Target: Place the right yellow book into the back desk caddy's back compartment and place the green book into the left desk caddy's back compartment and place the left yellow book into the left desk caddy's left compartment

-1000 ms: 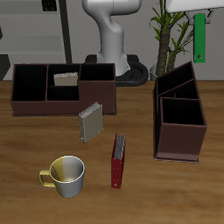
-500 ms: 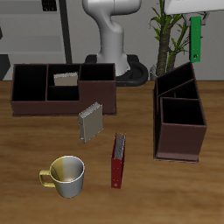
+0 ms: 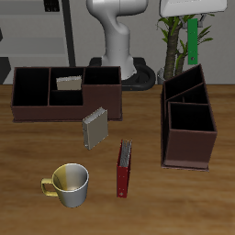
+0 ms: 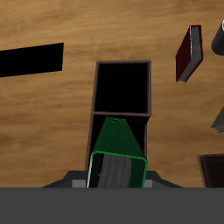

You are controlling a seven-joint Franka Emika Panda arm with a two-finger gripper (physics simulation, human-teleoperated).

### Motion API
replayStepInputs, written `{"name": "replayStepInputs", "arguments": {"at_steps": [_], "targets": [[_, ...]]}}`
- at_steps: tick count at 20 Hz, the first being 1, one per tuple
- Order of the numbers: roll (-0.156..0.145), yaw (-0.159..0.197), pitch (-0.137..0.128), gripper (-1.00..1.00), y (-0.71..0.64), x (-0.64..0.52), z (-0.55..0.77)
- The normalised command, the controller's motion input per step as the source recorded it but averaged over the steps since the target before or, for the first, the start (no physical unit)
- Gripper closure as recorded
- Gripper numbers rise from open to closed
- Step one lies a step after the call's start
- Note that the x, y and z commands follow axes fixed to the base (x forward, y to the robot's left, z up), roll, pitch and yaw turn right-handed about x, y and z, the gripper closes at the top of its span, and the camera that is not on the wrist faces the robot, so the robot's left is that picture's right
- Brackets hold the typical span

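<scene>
While the gripper [image 3: 191, 16] hangs high above the left desk caddy [image 3: 188, 124], fingers clamped on the green book [image 3: 193, 41] held upright in the air, one pale book [image 3: 68, 83] sits in the back desk caddy [image 3: 64, 92], another [image 3: 95, 128] stands on the table, red book [image 3: 123, 168] beside a mug [image 3: 67, 184]

Red book [image 3: 123, 168], mug [image 3: 68, 184], plant [image 3: 174, 37]

Green book [image 3: 193, 43], dark brown caddies (red book [image 3: 123, 168] too)
</scene>
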Motion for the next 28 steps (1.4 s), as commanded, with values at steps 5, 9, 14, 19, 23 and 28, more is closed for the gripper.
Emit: {"name": "replayStepInputs", "arguments": {"at_steps": [5,9,14,19,23,28], "targets": [[0.023,-0.015,0.064,1.00,-0.17,0.12,-0.23],[0.053,-0.011,0.087,1.00,0.17,0.18,-0.31],[0.044,-0.012,0.035,1.00,0.17,0.01,-0.10],[0.031,-0.001,0.027,1.00,0.10,0.08,-0.04],[0.034,0.015,0.060,1.00,0.14,0.20,-0.22],[0.016,0.013,0.022,1.00,0.06,0.06,-0.16]]}}
